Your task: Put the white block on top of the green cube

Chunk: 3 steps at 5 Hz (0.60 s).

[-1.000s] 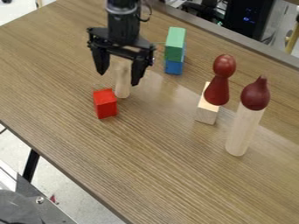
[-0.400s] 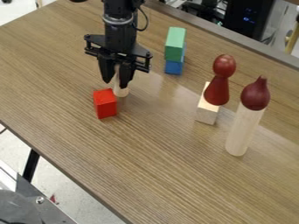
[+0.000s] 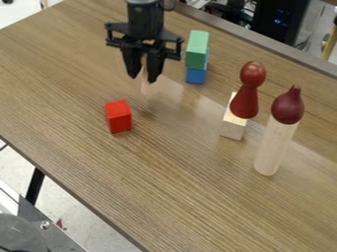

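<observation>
A pale, cylindrical white block [image 3: 150, 88] is held upright, or nearly so, in the black gripper [image 3: 143, 78], its jaws closed around the piece and its lower end left exposed beneath them. The piece is suspended just above the wooden tabletop [image 3: 178, 172], toward the upper left of the camera view, with a faint shadow cast on the wood beneath.

Just to the right in the view, the green cube [image 3: 197, 45], seen here as a longer block, is stacked on a blue block [image 3: 196, 75]; part of the blue is also exposed along the right side of the green. The stack is set apart from the white block, and the top of the green is left uncovered.

A red block [image 3: 118, 118] is placed nearer the camera, below and to the left of the gripper. At right, a dark red pawn-shaped piece [image 3: 245, 101] is stood on a pale rectangular block [image 3: 233, 128]. Beside them, an upright pale cylinder [image 3: 272, 150] is topped by a dark red, onion-shaped piece [image 3: 287, 107].
</observation>
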Motion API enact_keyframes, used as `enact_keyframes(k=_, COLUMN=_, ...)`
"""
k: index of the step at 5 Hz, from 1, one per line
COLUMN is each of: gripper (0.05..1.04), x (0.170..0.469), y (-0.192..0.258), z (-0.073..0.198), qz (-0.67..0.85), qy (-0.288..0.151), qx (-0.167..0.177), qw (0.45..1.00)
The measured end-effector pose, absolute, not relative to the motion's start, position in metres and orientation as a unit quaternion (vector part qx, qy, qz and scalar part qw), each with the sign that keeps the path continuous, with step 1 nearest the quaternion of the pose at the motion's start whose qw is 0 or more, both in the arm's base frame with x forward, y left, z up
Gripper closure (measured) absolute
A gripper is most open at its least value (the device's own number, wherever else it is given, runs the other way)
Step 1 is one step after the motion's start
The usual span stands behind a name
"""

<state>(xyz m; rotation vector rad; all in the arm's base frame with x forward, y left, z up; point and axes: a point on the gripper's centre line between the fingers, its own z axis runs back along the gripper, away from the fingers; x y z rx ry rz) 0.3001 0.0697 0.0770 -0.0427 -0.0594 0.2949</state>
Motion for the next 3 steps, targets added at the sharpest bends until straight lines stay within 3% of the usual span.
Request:
enact_keyframes(k=1, gripper=0.729, x=0.316, y=0.062, z=0.099, qz=0.144, qy=-0.042, qx=-0.042, qw=0.988)
enact_keyframes(k=2, gripper=0.729, x=0.336, y=0.049, z=0.107, qz=0.129, qy=-0.028, qx=-0.062, qw=0.989)
enact_keyframes(k=3, gripper=0.729, x=0.346, y=0.039, z=0.11, qz=0.106, qy=-0.013, qx=-0.054, qw=0.993)
